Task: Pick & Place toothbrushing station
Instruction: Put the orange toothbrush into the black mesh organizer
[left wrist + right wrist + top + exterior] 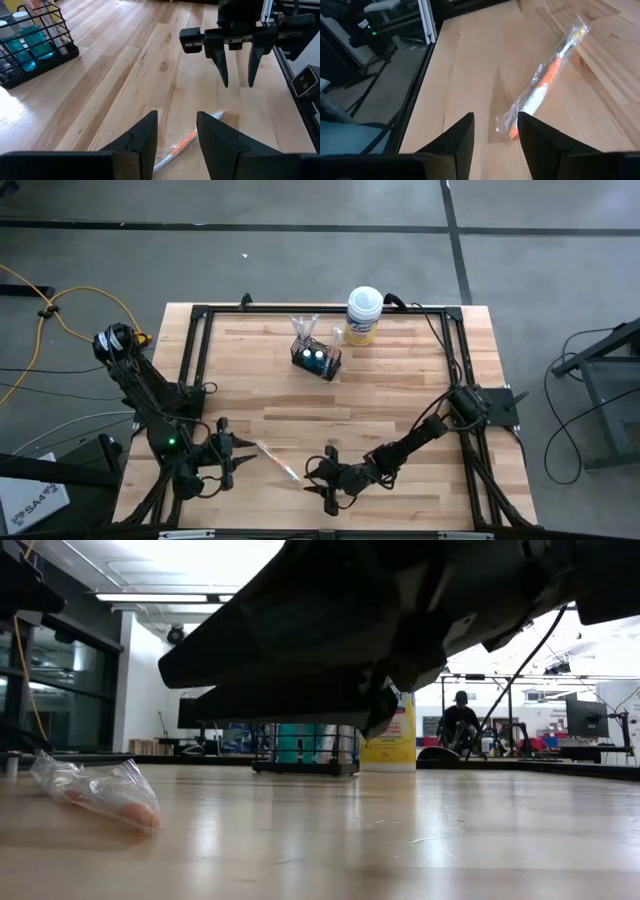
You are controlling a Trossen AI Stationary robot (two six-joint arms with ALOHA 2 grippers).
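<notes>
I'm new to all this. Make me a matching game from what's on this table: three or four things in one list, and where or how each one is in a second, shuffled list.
Things:
1. wrapped toothbrush
2. wire basket
3. white-lidded canister
4. left gripper

Places or states:
A. open, empty, beside the toothbrush
B. upright at the table's far edge
C. holds white-capped teal bottles
D. lying flat between both grippers

Pairs: 1-D, 2-C, 3-B, 4-A

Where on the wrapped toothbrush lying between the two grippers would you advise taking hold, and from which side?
Probably mid-handle, on the orange part of the wrapped toothbrush, coming straight down from above. It lies flat on the table, and its loose clear wrapper flares at the ends, so closing the fingers across its narrow width seems safest.
</notes>
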